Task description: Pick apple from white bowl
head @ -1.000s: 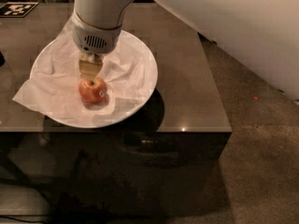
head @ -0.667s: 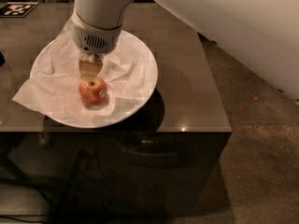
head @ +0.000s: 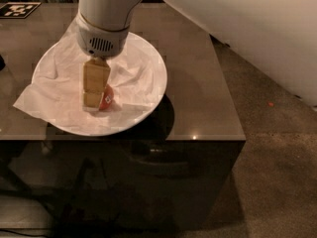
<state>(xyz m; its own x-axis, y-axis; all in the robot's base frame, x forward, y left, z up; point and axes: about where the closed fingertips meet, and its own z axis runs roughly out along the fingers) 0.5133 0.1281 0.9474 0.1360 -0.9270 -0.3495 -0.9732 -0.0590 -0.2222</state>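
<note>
The white bowl [head: 159,90] stands on the left half of a dark table, lined with crumpled white tissue paper [head: 54,93]. The small red-orange apple [head: 107,97] lies in the bowl a little in front of its middle, with a small sticker facing right. My gripper [head: 95,101] hangs from the white arm at a slant down into the bowl. Its tan end is at the apple and hides the apple's left part; only the apple's right side shows.
The dark glossy table [head: 198,83] ends at a front edge just below the bowl and at a right edge beside brown floor [head: 277,172]. A tissue corner [head: 22,103] overhangs the bowl at left. A black-and-white marker tag [head: 17,9] lies at the far left.
The gripper has opened fully and now covers the apple's left part. The bowl and tissue have not moved.
</note>
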